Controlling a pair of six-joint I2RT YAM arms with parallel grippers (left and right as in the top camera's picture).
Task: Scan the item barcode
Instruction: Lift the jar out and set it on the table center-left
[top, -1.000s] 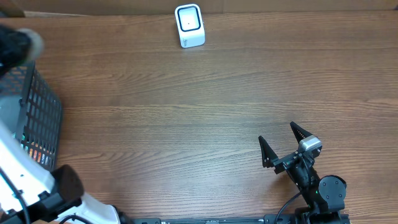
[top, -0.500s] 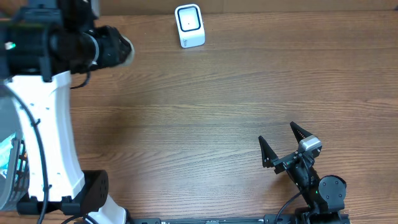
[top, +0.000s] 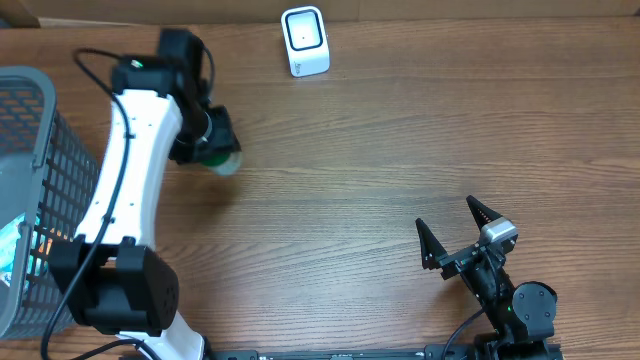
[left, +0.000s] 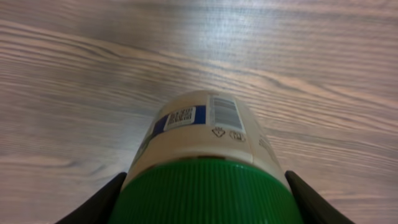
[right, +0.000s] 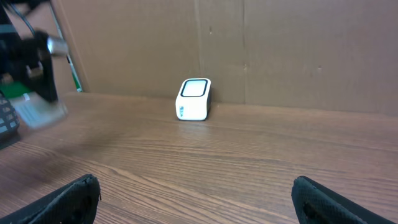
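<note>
Holding the green-capped bottle (left: 205, 143) by its cap end, left fingers (left: 96, 204) half closed on it, above the counter (top: 380, 160). Long axis runs straight out from them; barcode (left: 225, 112) on the upper side. The scanner (top: 304, 40) lies farther back and to the right, left arm nearer; right fingers (top: 430, 245) wide apart, empty.

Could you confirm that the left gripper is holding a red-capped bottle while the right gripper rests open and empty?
Not quite: the cap of the bottle is green, as the left wrist view shows; the rest stands.
</note>
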